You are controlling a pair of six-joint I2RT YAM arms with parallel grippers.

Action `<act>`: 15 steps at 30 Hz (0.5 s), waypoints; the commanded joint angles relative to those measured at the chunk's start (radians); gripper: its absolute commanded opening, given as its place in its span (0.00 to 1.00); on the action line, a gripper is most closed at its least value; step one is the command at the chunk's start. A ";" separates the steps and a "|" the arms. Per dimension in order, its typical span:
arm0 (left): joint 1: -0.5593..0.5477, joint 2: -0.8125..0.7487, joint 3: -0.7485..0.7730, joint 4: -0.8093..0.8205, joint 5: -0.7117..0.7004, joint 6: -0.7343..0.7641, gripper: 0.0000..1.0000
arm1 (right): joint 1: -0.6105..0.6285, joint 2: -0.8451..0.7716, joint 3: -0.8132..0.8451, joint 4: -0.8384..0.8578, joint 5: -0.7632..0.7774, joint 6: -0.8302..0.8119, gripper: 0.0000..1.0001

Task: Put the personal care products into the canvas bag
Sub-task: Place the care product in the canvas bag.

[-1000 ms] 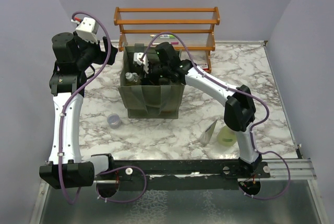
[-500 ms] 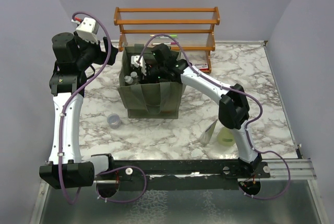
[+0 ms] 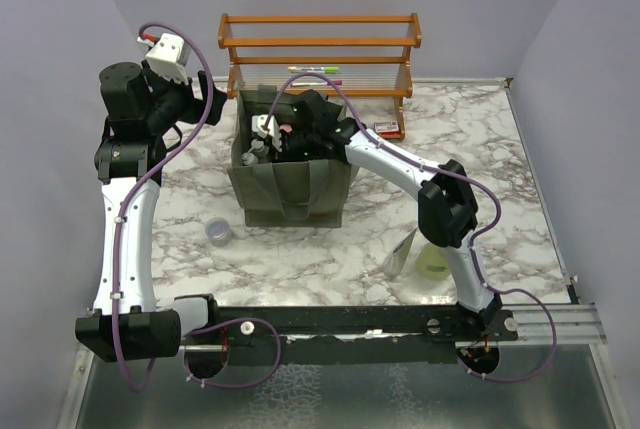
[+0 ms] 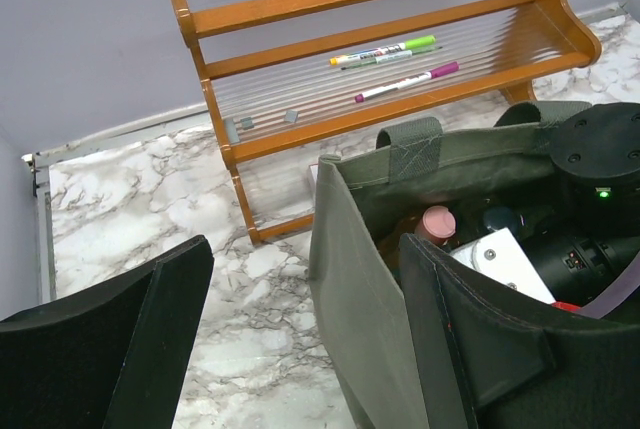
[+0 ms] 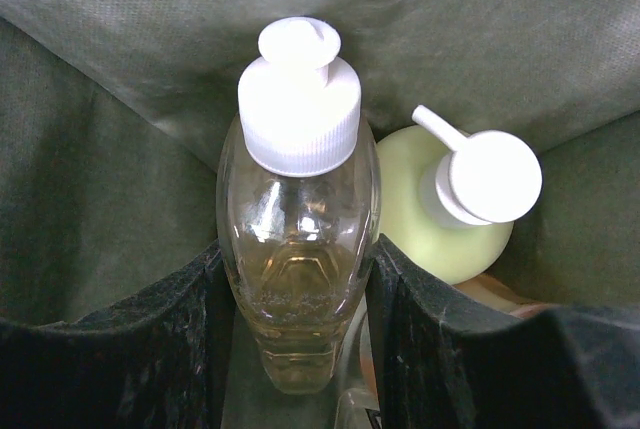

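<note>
Right fingers (image 5: 110,349) clamp one clear bottle (image 5: 298,249) in canvas bag (image 3: 290,189); left fingers (image 4: 130,349) wide, empty.

The canvas bag (image 3: 290,189) is set mid-table, the slatted rack (image 3: 320,43) behind it, with marker pens (image 3: 315,71) laid on a shelf. Inside the bag, a flip-cap bottle (image 5: 297,249) is stood beside a pump bottle (image 5: 455,199). Before the bag, a cup (image 3: 219,232) is placed to the left, and a pouch (image 3: 402,252) and second bottle (image 3: 434,261) to the right.

Overhead, the right pincer (image 5: 296,339) reaches into the canvas bag.
</note>
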 commanded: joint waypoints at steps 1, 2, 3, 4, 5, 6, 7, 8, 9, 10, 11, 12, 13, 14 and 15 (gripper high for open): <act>0.007 -0.030 -0.009 0.014 0.028 0.007 0.78 | -0.001 0.014 0.005 0.081 0.059 -0.050 0.17; 0.007 -0.030 -0.009 0.013 0.028 0.007 0.78 | -0.001 0.015 0.001 0.078 0.068 -0.057 0.19; 0.007 -0.030 -0.010 0.013 0.028 0.008 0.78 | -0.001 0.018 -0.002 0.075 0.075 -0.064 0.21; 0.007 -0.031 -0.012 0.014 0.030 0.009 0.78 | -0.002 0.017 -0.008 0.072 0.083 -0.071 0.23; 0.007 -0.032 -0.012 0.013 0.031 0.009 0.78 | -0.001 0.016 -0.012 0.069 0.086 -0.078 0.26; 0.007 -0.032 -0.012 0.011 0.030 0.011 0.78 | -0.001 0.015 -0.014 0.066 0.092 -0.083 0.28; 0.006 -0.032 -0.012 0.011 0.030 0.012 0.78 | -0.001 0.013 -0.014 0.062 0.099 -0.087 0.30; 0.007 -0.032 -0.012 0.010 0.031 0.010 0.78 | -0.001 0.010 -0.013 0.060 0.105 -0.089 0.32; 0.007 -0.032 -0.011 0.011 0.031 0.011 0.78 | -0.001 0.007 -0.012 0.058 0.112 -0.091 0.34; 0.007 -0.032 -0.011 0.010 0.031 0.013 0.78 | -0.001 0.002 -0.010 0.058 0.116 -0.092 0.36; 0.007 -0.033 -0.012 0.010 0.031 0.013 0.78 | -0.001 -0.003 -0.010 0.058 0.122 -0.094 0.38; 0.007 -0.033 -0.012 0.010 0.031 0.012 0.78 | -0.001 -0.008 -0.007 0.059 0.125 -0.095 0.44; 0.007 -0.033 -0.011 0.010 0.031 0.014 0.78 | -0.001 -0.012 -0.004 0.056 0.128 -0.096 0.49; 0.007 -0.033 -0.011 0.009 0.032 0.014 0.78 | -0.001 -0.014 0.001 0.052 0.129 -0.096 0.52; 0.007 -0.033 -0.011 0.008 0.032 0.014 0.78 | -0.001 -0.016 0.008 0.048 0.132 -0.097 0.54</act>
